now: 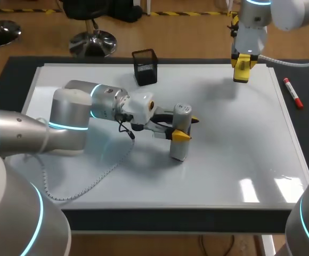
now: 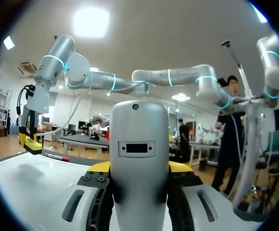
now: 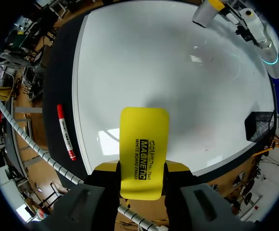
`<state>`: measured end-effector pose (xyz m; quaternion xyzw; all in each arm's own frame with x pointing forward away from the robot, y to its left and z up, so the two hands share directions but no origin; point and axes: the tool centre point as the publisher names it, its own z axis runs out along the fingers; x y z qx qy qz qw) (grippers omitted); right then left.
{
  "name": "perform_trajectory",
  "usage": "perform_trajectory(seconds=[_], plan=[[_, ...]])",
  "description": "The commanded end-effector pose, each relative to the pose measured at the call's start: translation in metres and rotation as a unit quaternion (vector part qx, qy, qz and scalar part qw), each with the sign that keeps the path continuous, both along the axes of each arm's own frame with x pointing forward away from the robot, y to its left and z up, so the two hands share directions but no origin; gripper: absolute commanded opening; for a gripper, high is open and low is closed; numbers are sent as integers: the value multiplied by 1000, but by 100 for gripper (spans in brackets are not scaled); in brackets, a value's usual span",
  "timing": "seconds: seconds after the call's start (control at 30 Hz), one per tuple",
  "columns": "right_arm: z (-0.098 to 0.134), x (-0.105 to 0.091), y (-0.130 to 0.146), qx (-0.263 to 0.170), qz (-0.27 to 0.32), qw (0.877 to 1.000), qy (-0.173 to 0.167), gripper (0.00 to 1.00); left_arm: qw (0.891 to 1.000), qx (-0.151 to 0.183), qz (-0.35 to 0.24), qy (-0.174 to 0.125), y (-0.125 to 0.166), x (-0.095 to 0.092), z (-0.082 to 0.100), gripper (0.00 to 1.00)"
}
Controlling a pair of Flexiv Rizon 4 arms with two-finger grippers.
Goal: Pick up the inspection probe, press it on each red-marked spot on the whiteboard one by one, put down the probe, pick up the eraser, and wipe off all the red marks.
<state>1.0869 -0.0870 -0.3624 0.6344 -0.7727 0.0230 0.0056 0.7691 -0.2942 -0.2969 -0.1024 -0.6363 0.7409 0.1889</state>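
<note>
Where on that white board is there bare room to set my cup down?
Bare: the whiteboard's near right part, from the probe to the right edge. Crowded: the left side, under the left arm and its cable; the far edge, with the mesh holder and the eraser.

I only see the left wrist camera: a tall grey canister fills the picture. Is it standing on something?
Observer: No. The head view shows the probe upright in the left gripper, its base in the air above the whiteboard.
Operator: And the yellow bit on the other arm?
Observer: That is the eraser, clamped flat in the right gripper, above the whiteboard's far right part.
Operator: What does my camera miss?
Observer: A black mesh holder stands near the whiteboard's far edge.
</note>
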Motion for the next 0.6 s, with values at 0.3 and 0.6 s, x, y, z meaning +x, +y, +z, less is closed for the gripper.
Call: perform_trajectory(seconds=[0.3, 0.6], plan=[[1, 1, -1, -2, 1, 1000, 0, 0, 1000, -2, -2, 1, -3, 0, -5, 0], [1, 1, -1, -2, 1, 1000, 0, 0, 1000, -13, 25, -1, 3, 10, 11, 0]])
